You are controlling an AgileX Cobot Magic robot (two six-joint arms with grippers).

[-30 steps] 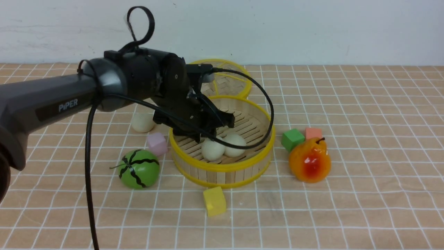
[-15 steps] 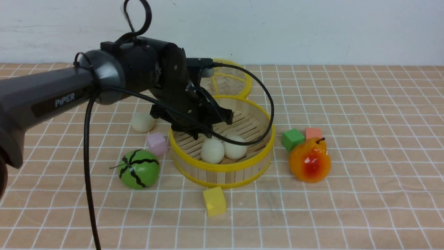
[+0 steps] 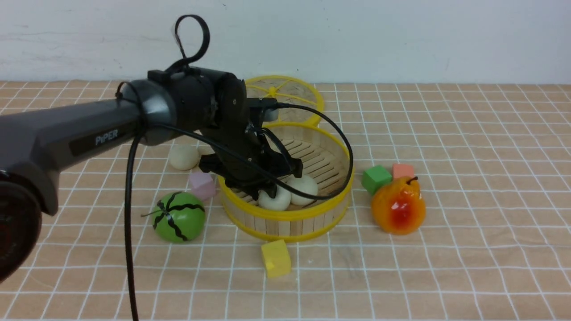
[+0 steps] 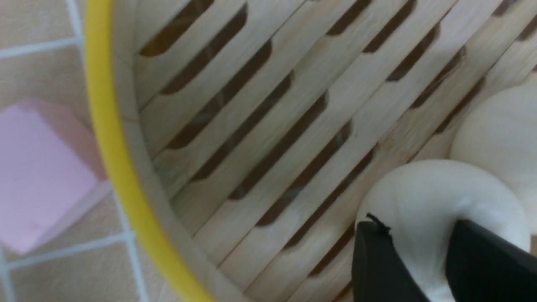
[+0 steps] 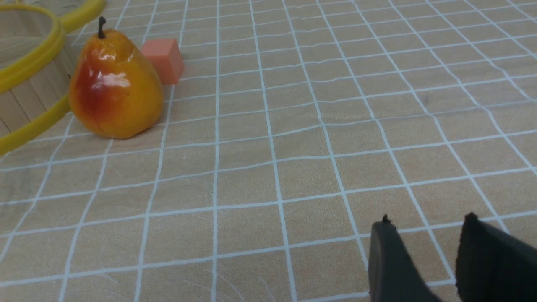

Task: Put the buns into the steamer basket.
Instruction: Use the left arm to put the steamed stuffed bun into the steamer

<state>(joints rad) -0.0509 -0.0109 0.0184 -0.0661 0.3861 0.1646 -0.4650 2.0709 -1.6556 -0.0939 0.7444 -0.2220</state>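
Note:
The steamer basket [image 3: 285, 217] stands mid-table, round, with bamboo slats and yellow rims. My left gripper [image 3: 272, 191] reaches down inside it, closing on a cream-white bun [image 3: 273, 200]. In the left wrist view the black fingers [image 4: 377, 260] close on that bun [image 4: 432, 193] just over the slatted floor [image 4: 268, 126]. A second bun [image 3: 304, 187] lies in the basket beside it, touching it. A third bun [image 3: 184, 157] sits on the table left of the basket, behind the arm. My right gripper [image 5: 423, 222] hovers open over bare tablecloth.
A green watermelon toy [image 3: 178, 217] and a pink cube [image 3: 201, 184] lie left of the basket. A yellow cube [image 3: 275, 257] sits in front of it. On the right are a green cube [image 3: 376, 178], an orange cube [image 3: 403, 170] and a pear [image 3: 398, 205]. The woven lid [image 3: 285, 91] lies behind.
My left gripper rose slightly, then came down deeper into the basket onto the bun. The arm shifted a little to the right.

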